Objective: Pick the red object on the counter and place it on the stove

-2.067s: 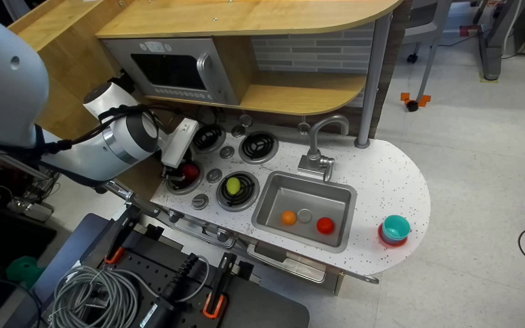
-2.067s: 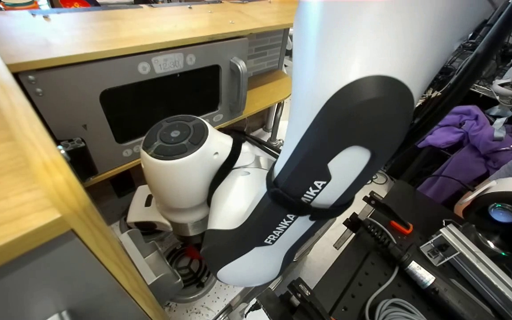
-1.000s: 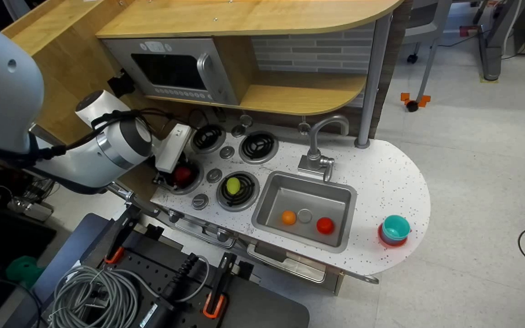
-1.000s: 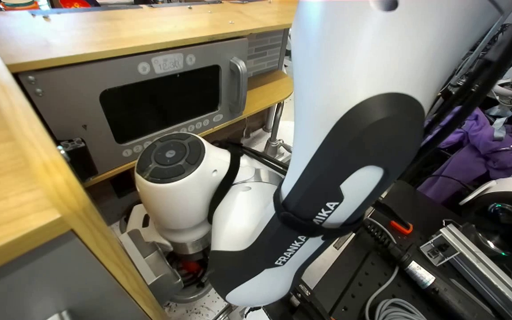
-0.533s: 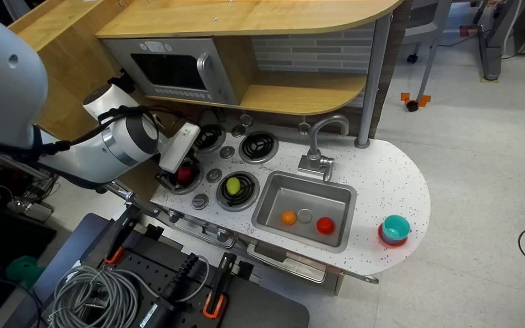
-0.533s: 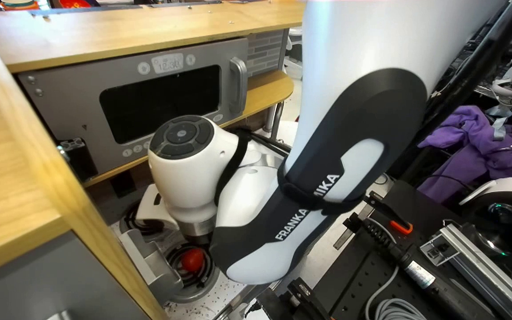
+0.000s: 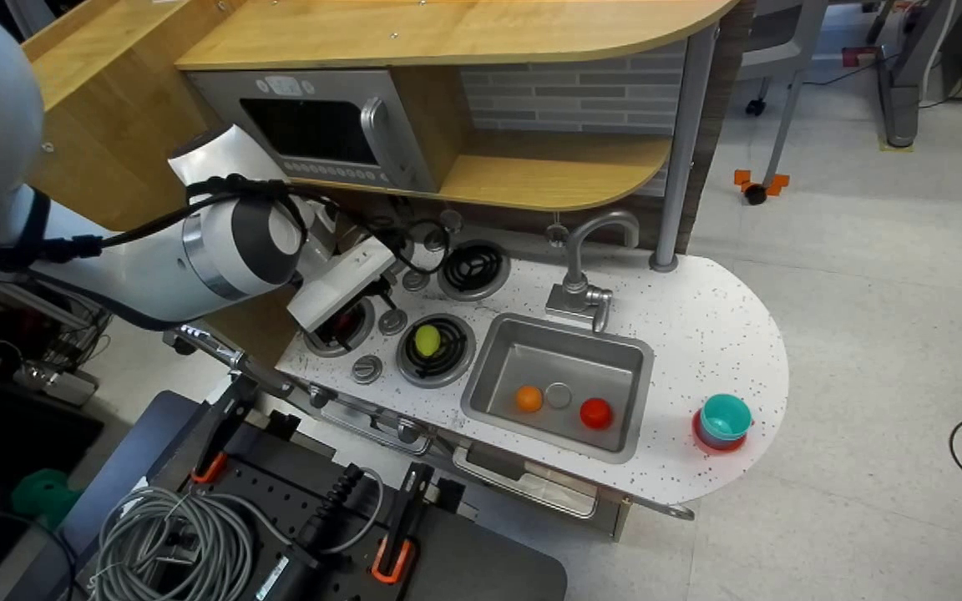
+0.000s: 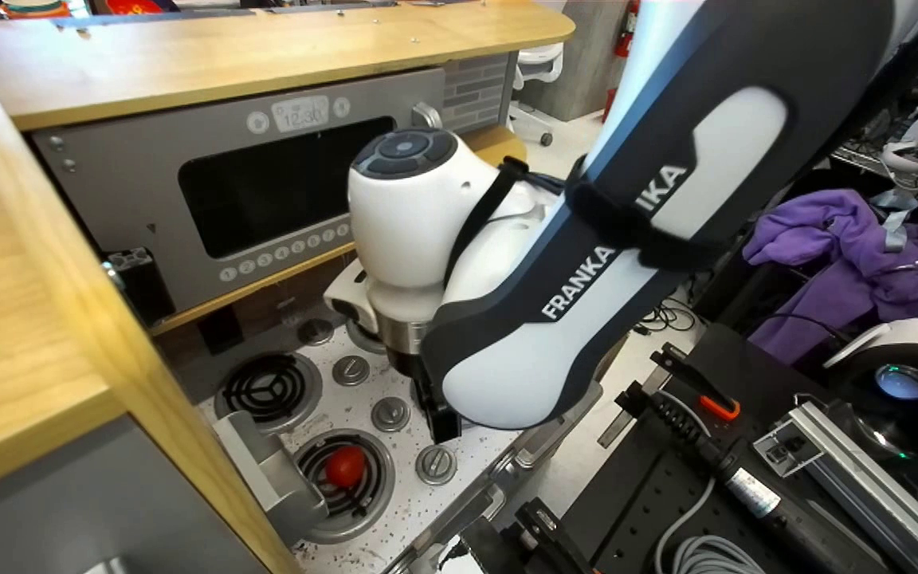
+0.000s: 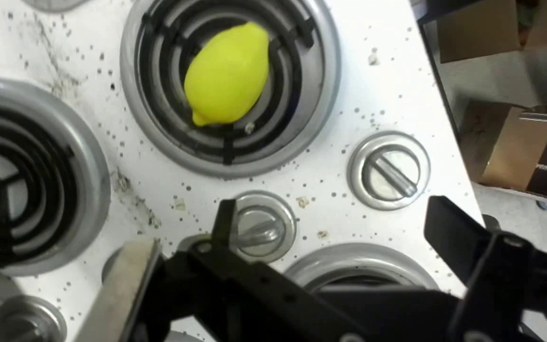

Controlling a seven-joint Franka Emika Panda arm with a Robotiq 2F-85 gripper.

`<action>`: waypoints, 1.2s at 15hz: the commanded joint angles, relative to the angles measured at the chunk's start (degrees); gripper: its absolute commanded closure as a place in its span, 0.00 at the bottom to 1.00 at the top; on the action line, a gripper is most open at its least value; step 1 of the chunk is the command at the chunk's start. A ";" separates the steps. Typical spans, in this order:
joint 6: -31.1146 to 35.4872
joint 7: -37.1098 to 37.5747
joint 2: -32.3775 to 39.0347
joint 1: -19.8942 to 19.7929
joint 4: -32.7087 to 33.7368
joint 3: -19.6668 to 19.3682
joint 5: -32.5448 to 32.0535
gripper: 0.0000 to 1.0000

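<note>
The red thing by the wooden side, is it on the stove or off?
On: in an exterior view, the red object sits on a black burner of the stove.

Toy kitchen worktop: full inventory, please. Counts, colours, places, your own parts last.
Burners: four, black in silver rings, on the stove
Knobs: four, grey, in line between the burners
Red roundish toy: one, red, on a burner
Lemon: one, yellow, on another burner
Sink: one, grey, set into the worktop
Orange round piece: one, orange, in the sink
Red round piece: one, red, in the sink
Faucet: one, grey, behind the sink
Post: one, grey, at the back edge
Cup: one, teal, near the rounded end
Saucer-like piece: one, red, at the cup's base
Pincer: one, black, open, above the stove
Arm: one, white and black, extended over the stove
</note>
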 commanded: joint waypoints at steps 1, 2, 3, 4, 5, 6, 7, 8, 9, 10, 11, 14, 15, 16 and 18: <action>-3.26 4.76 -8.61 -2.81 -7.90 1.00 5.09 0.00; -4.48 5.42 -10.36 -4.02 -8.94 1.30 6.63 0.00; -5.63 5.92 -12.23 -5.20 -10.00 1.50 8.35 0.00; -7.40 5.84 -14.43 -6.68 -10.93 1.79 10.37 0.00; -9.09 5.92 -16.29 -7.88 -11.51 1.95 12.48 0.00; -11.10 5.70 -18.83 -9.28 -12.41 2.15 14.87 0.00; -12.78 5.03 -21.60 -11.02 -13.66 2.40 17.51 0.00; -14.61 4.71 -24.28 -12.35 -14.73 2.44 20.20 0.00; -16.35 4.47 -26.83 -13.54 -15.79 2.26 22.92 0.00; -17.86 4.69 -29.09 -14.24 -16.67 1.84 25.59 0.00; -19.23 5.20 -31.65 -14.66 -17.99 1.29 28.16 0.00; -19.98 7.75 -36.46 -14.79 -20.86 -1.15 34.58 0.00; -19.36 5.84 -32.10 -13.34 -17.41 -1.62 31.65 0.00; -19.37 6.24 -33.62 -13.32 -18.47 -2.22 32.81 0.00; -19.37 6.89 -35.07 -13.23 -19.68 -2.72 33.36 0.00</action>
